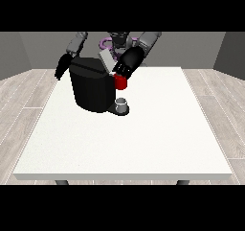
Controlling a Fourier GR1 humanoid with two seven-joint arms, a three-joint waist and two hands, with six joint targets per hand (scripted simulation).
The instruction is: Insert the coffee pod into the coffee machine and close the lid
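The black coffee machine (90, 88) stands on the white table (143, 139), left of centre near the far edge. Its grey lid (105, 60) is tilted up at the top. The hand at the view's right (129, 61) is over the machine's front head, right beside the lid and just above a red thing at the machine (121, 83). A small grey thing (122, 103) sits on the machine's low base below the red thing. The hand at the view's left (61, 67) hangs beside the machine's left flank with straight fingers, holding nothing.
The wide white tabletop spreads out in front of and to the right of the machine. A purple ring-shaped part (105, 44) shows at the robot's torso behind the machine. Wooden floor surrounds the table.
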